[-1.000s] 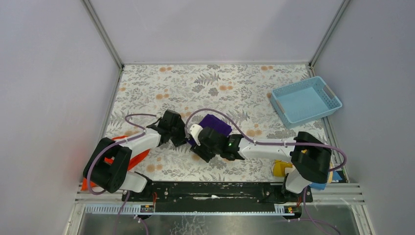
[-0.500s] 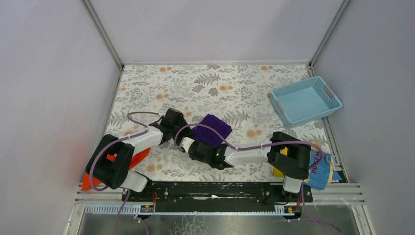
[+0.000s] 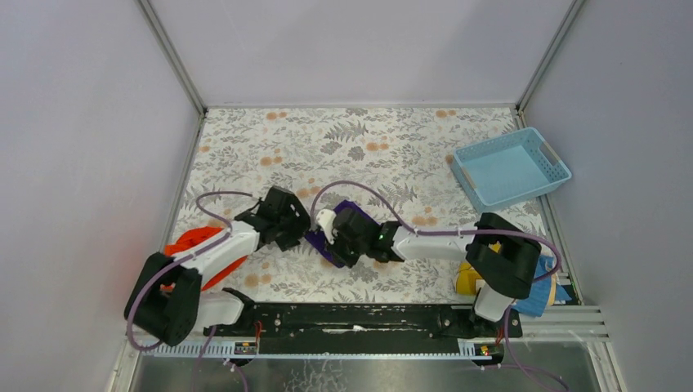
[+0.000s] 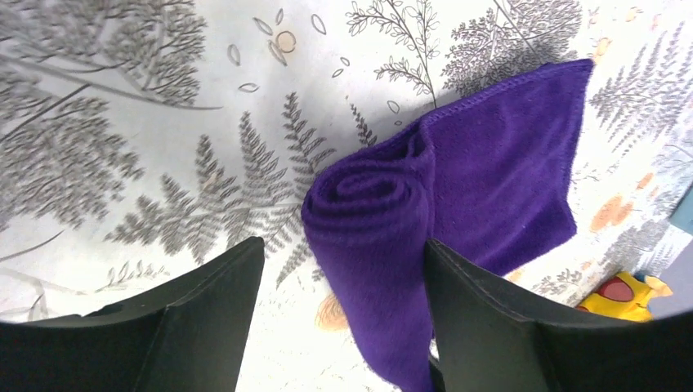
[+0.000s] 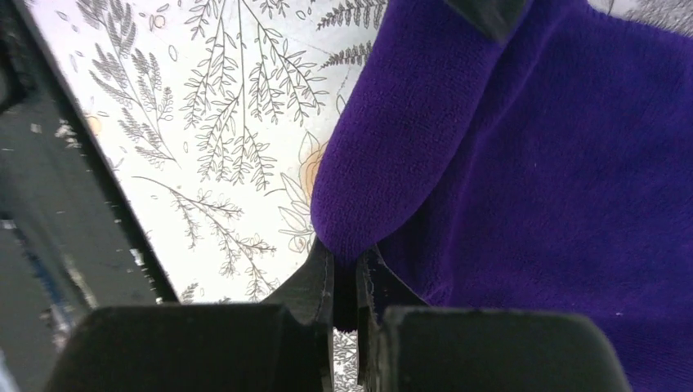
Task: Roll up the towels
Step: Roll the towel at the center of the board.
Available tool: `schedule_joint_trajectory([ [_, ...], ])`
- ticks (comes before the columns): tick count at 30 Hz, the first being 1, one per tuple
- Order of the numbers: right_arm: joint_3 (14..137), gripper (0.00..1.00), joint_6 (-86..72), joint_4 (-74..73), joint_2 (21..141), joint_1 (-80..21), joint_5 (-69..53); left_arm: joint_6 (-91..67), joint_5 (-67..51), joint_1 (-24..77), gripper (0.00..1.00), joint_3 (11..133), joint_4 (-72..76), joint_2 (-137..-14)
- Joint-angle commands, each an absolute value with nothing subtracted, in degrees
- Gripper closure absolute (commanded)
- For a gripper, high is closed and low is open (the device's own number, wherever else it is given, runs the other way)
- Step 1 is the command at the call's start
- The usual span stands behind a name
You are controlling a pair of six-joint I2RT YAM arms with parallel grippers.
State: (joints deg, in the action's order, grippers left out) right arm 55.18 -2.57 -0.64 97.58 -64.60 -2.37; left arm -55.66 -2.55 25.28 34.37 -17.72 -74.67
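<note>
The purple towel (image 4: 372, 220) lies partly rolled on the floral table, its loose end (image 4: 515, 155) still flat. My left gripper (image 4: 343, 245) is open and straddles the roll's end. Its right finger (image 4: 490, 318) touches the roll, and there is a gap on the left side. My right gripper (image 5: 345, 261) is shut on a fold of the purple towel (image 5: 490, 163) at its near edge. In the top view both grippers, left (image 3: 301, 231) and right (image 3: 331, 241), meet over the purple towel (image 3: 321, 245). The orange-red towel (image 3: 190, 242) lies under my left arm, mostly hidden.
A light blue basket (image 3: 511, 167) stands at the right edge. A yellow-and-blue printed cloth (image 3: 541, 284) sits by my right arm's base. The black base rail (image 3: 359, 314) runs along the near edge, close to my right gripper. Grey walls enclose three sides.
My right jaws closed onto the purple towel's edge. The left jaws widened. The towel went from flat to a tighter bundle nearer the front, and the left arm swung, uncovering more orange-red towel.
</note>
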Motion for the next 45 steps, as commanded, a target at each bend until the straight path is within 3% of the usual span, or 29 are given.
schedule_joint_trajectory([
  [1,51.3,1.0,-12.6,8.2,95.5,-58.8,-22.0,-55.8,-1.2,23.9,0.27,32.4,-22.9,-66.6],
  [7,43.8,1.0,-26.1,24.1,95.7,-52.6,-33.6,-58.4,-5.3,24.0,0.21,28.9,-22.2,-59.8],
  [12,37.3,1.0,-38.3,40.1,99.4,-47.2,-40.6,-58.8,-8.0,23.9,0.21,28.3,-19.0,-61.4],
  [27,34.2,1.0,-46.0,48.8,107.6,-42.7,-44.5,-60.5,-11.8,26.0,0.25,31.9,-6.7,-74.8],
  [33,33.9,0.98,-47.2,48.8,108.3,-42.3,-44.0,-60.7,-10.1,26.9,0.36,32.3,-5.7,-79.5],
  [36,34.3,0.91,-44.7,43.5,105.6,-42.3,-41.6,-60.9,-8.4,27.1,0.47,32.3,-6.7,-81.4],
  [38,35.3,0.79,-40.9,36.3,101.7,-42.3,-38.8,-61.0,-7.1,27.4,0.52,31.9,-7.5,-82.1],
  [45,42.3,0.45,-25.4,7.7,87.8,-45.6,-21.2,-60.7,-4.9,27.3,0.54,31.0,-9.3,-83.5],
])
